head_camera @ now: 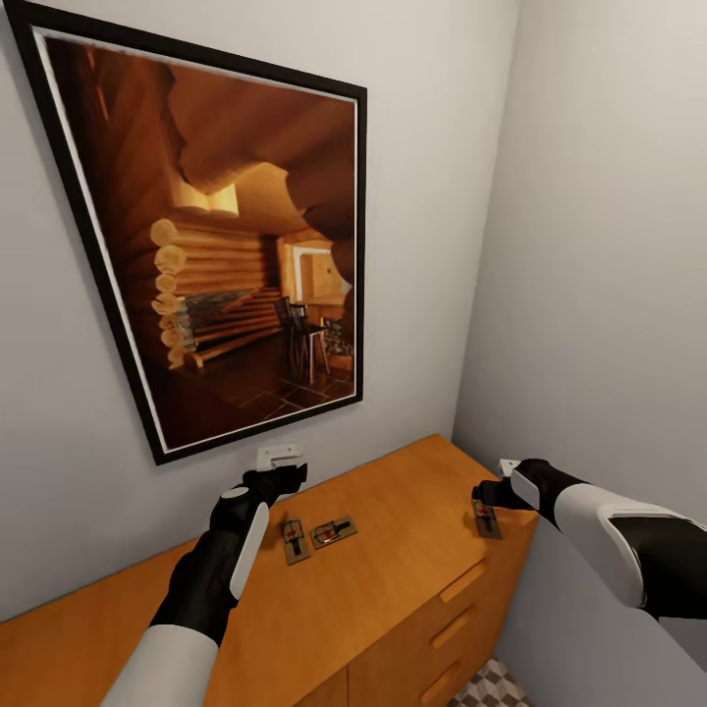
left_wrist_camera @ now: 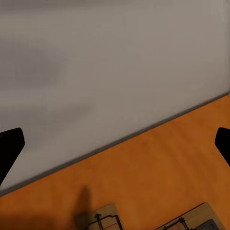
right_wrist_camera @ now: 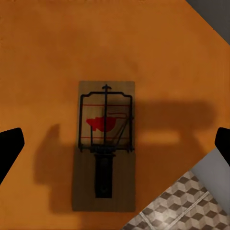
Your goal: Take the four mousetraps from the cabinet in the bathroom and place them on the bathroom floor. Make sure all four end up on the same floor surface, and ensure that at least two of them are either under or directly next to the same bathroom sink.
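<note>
The orange-brown cabinet (head_camera: 393,589) stands against the wall, and three mousetraps lie on its flat top. Two mousetraps (head_camera: 295,540) (head_camera: 334,531) sit side by side near the wall, just in front of my left gripper (head_camera: 279,460), which hovers open by the wall. In the left wrist view these two traps (left_wrist_camera: 103,219) (left_wrist_camera: 191,221) lie beyond the spread fingertips (left_wrist_camera: 10,143). A third mousetrap (head_camera: 485,517) lies near the cabinet's right end. My right gripper (head_camera: 497,484) hangs open directly above this trap (right_wrist_camera: 105,143), its fingertips (right_wrist_camera: 10,146) wide on either side.
A large framed picture (head_camera: 216,245) of a log interior hangs above the cabinet. A grey side wall (head_camera: 609,295) closes the corner on the right. Drawers with bar handles (head_camera: 462,579) face forward. Cube-patterned bathroom floor (head_camera: 486,687) (right_wrist_camera: 177,206) shows below the cabinet's right end.
</note>
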You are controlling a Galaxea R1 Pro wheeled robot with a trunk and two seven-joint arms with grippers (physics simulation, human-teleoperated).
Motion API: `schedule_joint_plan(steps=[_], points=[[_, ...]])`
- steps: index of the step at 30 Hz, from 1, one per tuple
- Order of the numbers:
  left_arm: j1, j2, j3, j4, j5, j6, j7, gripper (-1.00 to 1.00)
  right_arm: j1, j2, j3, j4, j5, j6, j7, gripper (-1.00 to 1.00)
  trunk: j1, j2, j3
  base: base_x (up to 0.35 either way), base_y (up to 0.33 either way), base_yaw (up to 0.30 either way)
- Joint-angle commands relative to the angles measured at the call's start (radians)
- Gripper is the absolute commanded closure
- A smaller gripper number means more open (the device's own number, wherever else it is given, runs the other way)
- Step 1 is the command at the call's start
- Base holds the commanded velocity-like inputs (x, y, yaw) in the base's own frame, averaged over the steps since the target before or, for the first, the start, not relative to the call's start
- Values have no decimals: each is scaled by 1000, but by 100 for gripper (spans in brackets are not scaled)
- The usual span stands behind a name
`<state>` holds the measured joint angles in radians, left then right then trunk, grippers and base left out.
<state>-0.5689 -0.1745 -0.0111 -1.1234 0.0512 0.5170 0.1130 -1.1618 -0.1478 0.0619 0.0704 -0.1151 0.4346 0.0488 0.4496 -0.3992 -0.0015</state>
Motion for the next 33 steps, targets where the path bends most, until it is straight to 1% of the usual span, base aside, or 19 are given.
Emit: schedule_joint_plan(steps=[1,33], points=[[0,0,-1,-1,6,5,7,-100,-1,0,7,2,-10,1,3,-100,0,-1,-1,0,0,0],[0,0,-1,-1,6,4,7,-100,-1,1,7,2,-9,7,12,-100,0,-1,-1,0,1,0]])
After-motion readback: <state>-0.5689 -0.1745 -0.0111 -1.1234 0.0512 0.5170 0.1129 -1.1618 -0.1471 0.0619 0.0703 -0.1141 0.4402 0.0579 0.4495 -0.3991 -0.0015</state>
